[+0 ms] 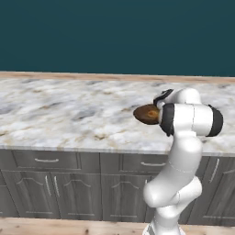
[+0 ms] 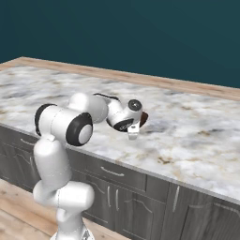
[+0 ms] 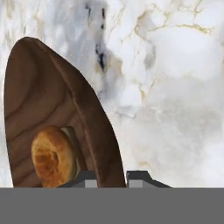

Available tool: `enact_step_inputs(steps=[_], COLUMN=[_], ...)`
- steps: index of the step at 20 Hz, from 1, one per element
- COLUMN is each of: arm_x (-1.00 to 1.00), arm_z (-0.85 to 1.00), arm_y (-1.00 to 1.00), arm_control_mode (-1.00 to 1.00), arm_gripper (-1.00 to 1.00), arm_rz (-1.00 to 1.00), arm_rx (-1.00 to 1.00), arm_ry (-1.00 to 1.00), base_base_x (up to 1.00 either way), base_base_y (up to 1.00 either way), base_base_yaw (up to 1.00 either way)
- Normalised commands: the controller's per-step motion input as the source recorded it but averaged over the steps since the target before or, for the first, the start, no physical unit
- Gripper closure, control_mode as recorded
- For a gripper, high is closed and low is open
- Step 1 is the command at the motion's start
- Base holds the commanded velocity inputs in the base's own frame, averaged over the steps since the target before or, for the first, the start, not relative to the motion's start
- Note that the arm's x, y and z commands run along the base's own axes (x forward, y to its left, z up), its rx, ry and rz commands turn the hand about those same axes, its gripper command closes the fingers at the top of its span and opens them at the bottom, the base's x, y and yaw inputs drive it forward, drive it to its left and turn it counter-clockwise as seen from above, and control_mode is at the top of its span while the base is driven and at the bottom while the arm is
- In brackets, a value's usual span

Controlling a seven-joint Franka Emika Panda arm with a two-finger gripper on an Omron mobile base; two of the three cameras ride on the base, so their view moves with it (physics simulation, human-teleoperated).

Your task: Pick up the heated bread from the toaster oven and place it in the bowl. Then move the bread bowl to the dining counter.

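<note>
Hand view: gripper (image 3: 112, 178) clamped on rim of bowl (image 3: 52, 118), finger tips either side of rim wall. Heated bread (image 3: 53, 156) sits inside bowl, against its inner wall. Left base view: bowl (image 1: 147, 114) held above dining counter (image 1: 69, 114), near front edge. Right base view: bowl (image 2: 143, 118) mostly hidden behind wrist.

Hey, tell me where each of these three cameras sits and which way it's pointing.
Left base view: behind the arm's left, facing the dining counter; arm lower right, bowl beside it.
Right base view: behind the arm's right, same counter; arm lower left, gripper over the marble.
Hand view: on the hand, looking along the gripper at the marble, the gripped bowl's rim and the bread.
Both base views share counter, arm and bowl.
</note>
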Motion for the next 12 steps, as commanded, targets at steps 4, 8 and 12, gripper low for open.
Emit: enact_step_inputs(steps=[4,8,12], arm_x=[0.27,0.00,-0.25], arm_z=[-0.31,-0.02,0.41], arm_y=[0.02,0.00,-0.02], arm_control_mode=[-1.00,-1.00,-1.00], arm_gripper=[1.00,-1.00,-1.00], arm_rz=[0.07,0.00,0.00], arm_rx=[-0.05,-0.01,0.00], arm_ry=[0.02,0.09,0.09], base_base_x=[0.00,0.00,0.00], base_base_y=[0.00,0.00,0.00], base_base_yaw=[0.00,0.00,0.00])
